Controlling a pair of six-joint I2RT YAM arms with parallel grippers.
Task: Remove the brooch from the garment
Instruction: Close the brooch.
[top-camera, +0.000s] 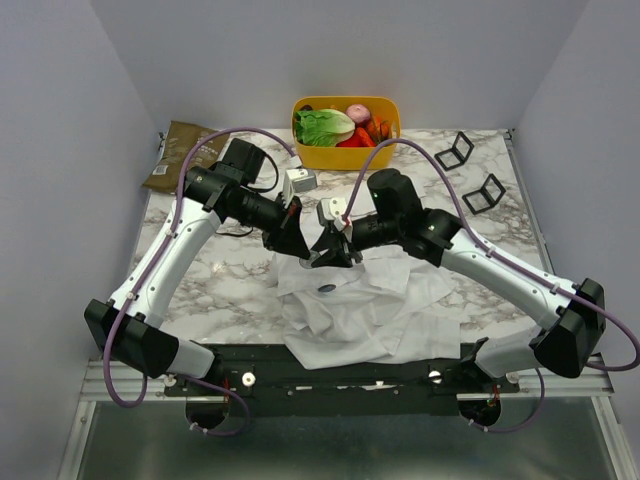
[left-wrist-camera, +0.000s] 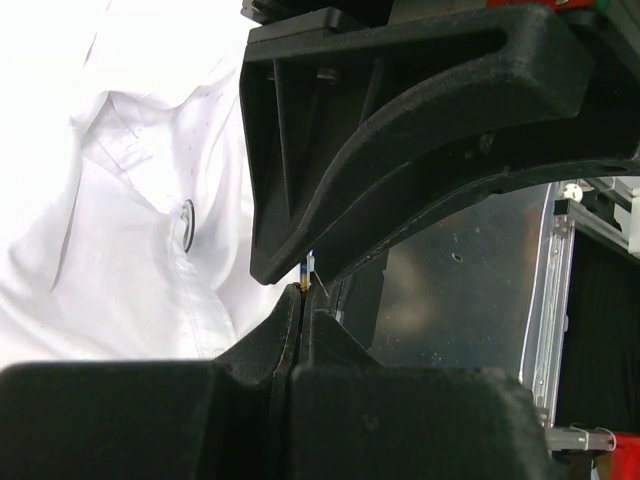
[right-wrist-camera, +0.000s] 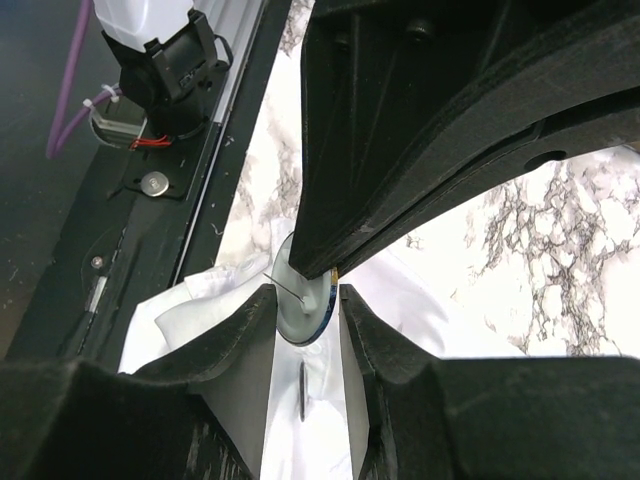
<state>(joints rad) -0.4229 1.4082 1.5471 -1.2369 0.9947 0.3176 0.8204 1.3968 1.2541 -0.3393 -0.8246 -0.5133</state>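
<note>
Right tool (right-wrist-camera: 305, 300) around brooch (right-wrist-camera: 312, 318)

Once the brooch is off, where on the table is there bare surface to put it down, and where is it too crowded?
Bare marble lies left of the garment, under the left arm. Another bare patch lies right of the garment, below the two black stands. It is crowded at the middle, where the left gripper and right gripper meet, and near the yellow basket and brown bag.

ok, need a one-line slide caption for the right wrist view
Right gripper closed on the round brooch above the white shirt on the marble table.
</note>
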